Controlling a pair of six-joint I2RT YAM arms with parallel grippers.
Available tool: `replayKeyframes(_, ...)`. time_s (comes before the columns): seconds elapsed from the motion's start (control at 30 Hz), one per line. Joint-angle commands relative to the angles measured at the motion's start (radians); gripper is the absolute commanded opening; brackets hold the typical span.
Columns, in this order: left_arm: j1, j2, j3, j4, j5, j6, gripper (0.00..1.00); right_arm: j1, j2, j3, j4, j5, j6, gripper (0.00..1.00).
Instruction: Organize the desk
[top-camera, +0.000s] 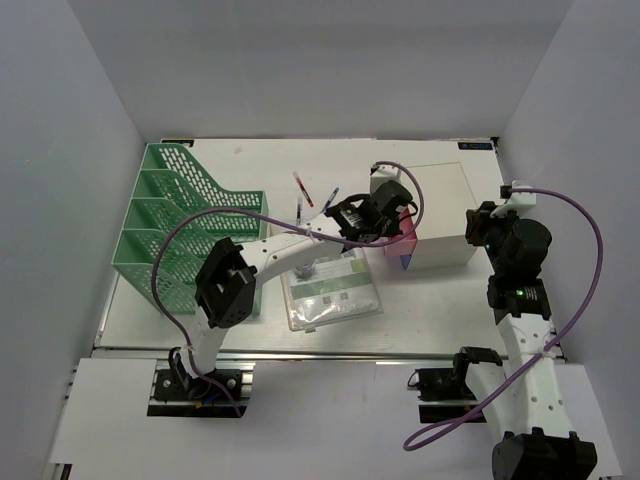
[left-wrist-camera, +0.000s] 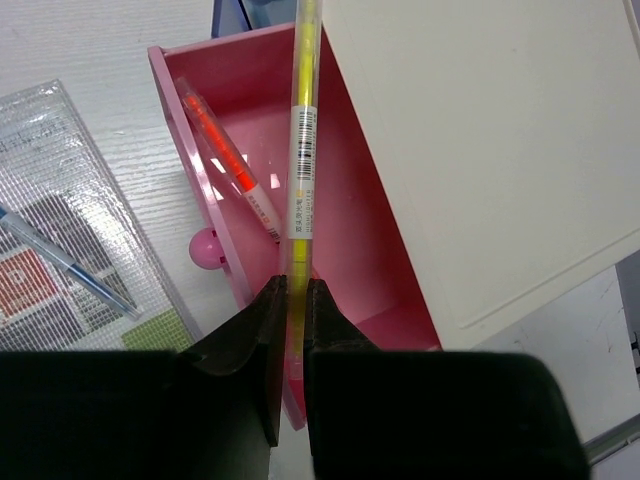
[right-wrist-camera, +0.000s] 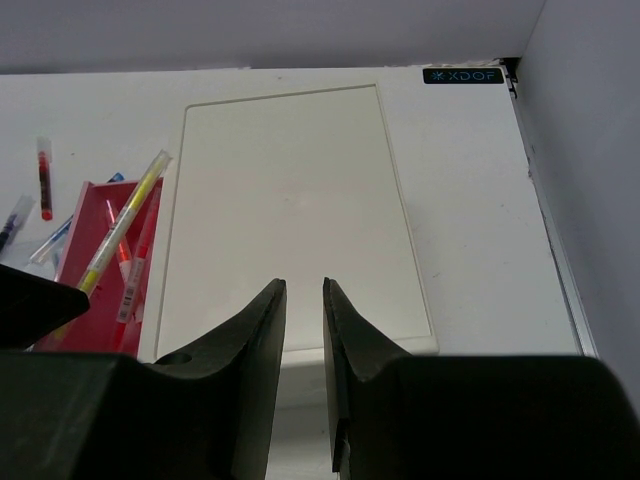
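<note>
The left gripper (left-wrist-camera: 290, 290) is pinching the near end of a yellow highlighter (left-wrist-camera: 303, 150), fingers clamped tight on its barrel, and it is hanging lengthwise over the open pink drawer (left-wrist-camera: 340, 230), where an orange pen (left-wrist-camera: 225, 155) is already lying. The worktop (top-camera: 440, 310) is spreading out beneath and all around that drawer. The right gripper (right-wrist-camera: 303, 290) is hovering beside the drawer, over the white drawer box (right-wrist-camera: 290, 210), fingers parted by a narrow gap and gripping nothing. Here is the danger: the highlighter is reaching past the drawer's far corner, so a release here is likely to leave it bridging the rim, rolling onto the worktop or jamming the drawer. Its far tip is running out of the left wrist view, its height above the drawer floor is impossible to judge, and overhead the left arm is covering most of the drawer.
</note>
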Motion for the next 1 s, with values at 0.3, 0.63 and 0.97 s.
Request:
replayKeyframes(0.3,-0.012,-0.140,-0.099,-0.020,0.020,-0.018,0.00,-0.002,-0.016,-0.014,0.053,0.015,-0.005,0.27)
replayKeyframes(0.63,-0.012,-0.157,-0.064,-0.038,0.015,-0.009,0.00,-0.002,-0.016,-0.019,0.058,0.014,-0.005,0.27)
replayKeyframes(0.97,-0.012,-0.123,-0.035,-0.048,0.029,-0.010,0.00,-0.001,-0.017,-0.019,0.059,0.012,-0.005,0.27)
